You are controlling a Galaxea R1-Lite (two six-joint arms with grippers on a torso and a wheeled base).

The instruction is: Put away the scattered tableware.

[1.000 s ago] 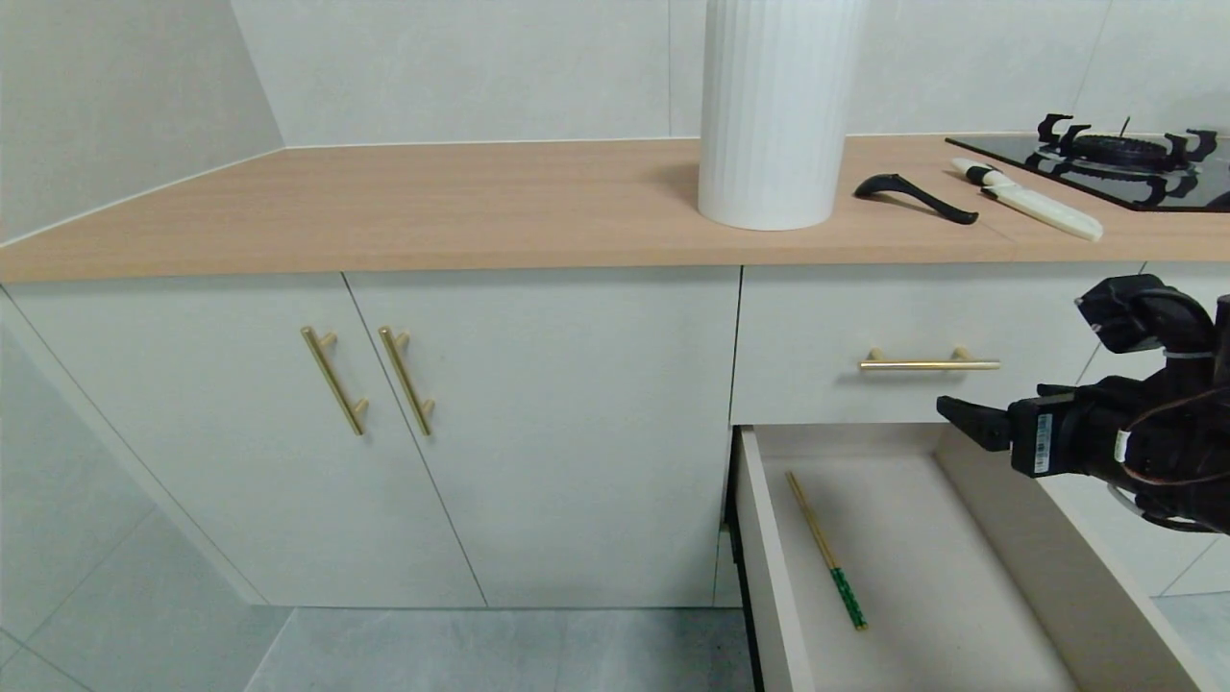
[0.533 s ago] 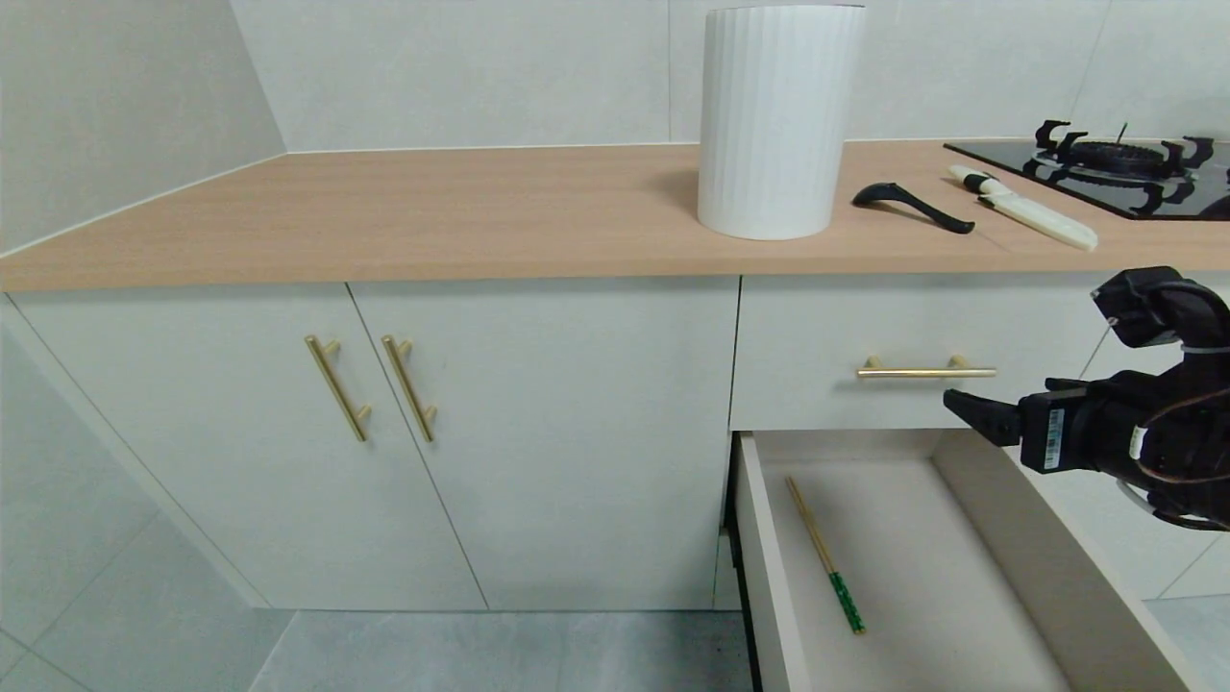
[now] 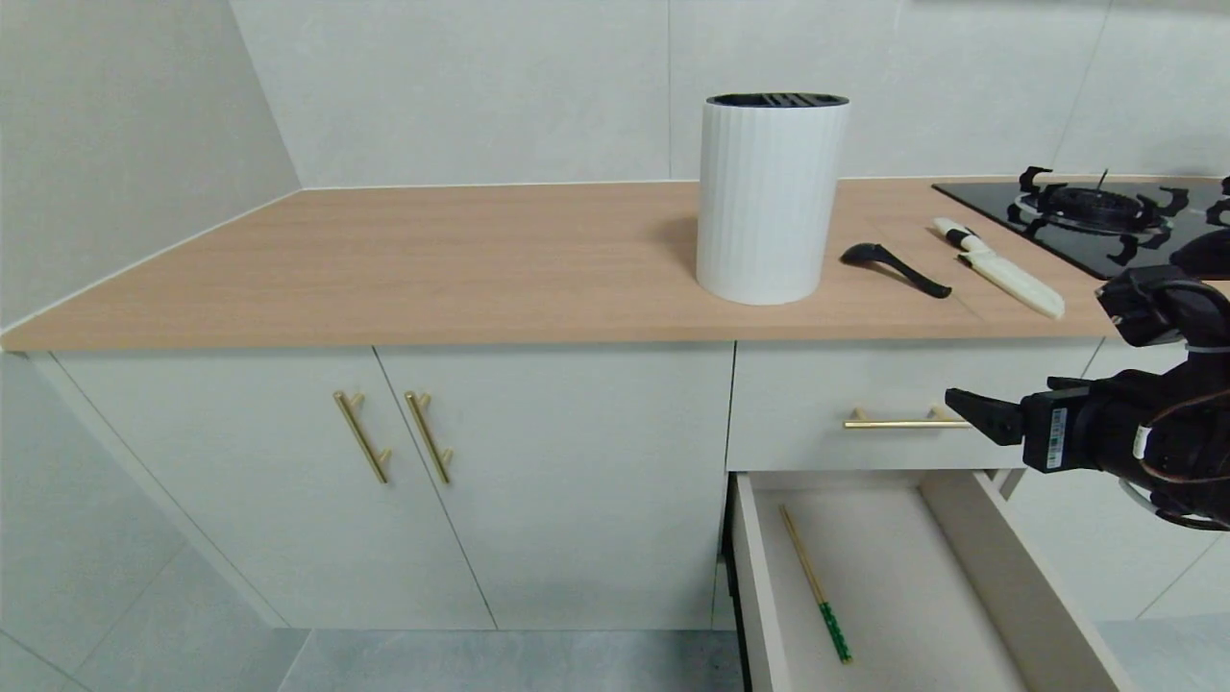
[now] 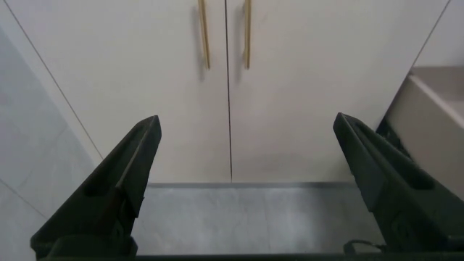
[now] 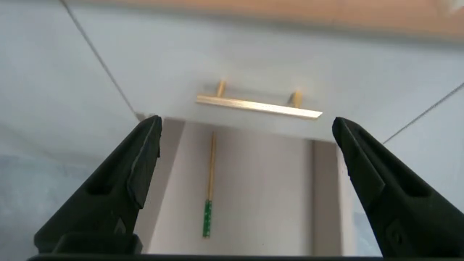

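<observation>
A pair of chopsticks (image 3: 815, 596) with green ends lies inside the open lower drawer (image 3: 754, 586); it is also in the right wrist view (image 5: 209, 190). On the wooden counter a black spoon (image 3: 894, 268) and a white knife (image 3: 999, 279) lie right of a tall white ribbed holder (image 3: 772, 197). My right gripper (image 3: 971, 411) hangs open and empty above the drawer's right side, level with the upper drawer's gold handle (image 5: 257, 106). My left gripper (image 4: 246, 123) is open and empty, low in front of the double cabinet doors (image 4: 229, 87).
A black gas hob (image 3: 1095, 216) sits at the counter's right end, behind the knife. The open drawer juts out into the floor space below the counter. Two gold door handles (image 3: 394, 450) stick out from the cabinet doors. Grey tiled floor (image 3: 144, 634) lies to the left.
The head camera has risen with my body, so the counter and the holder's top sit lower in the picture. My right gripper has barely moved relative to my body.
</observation>
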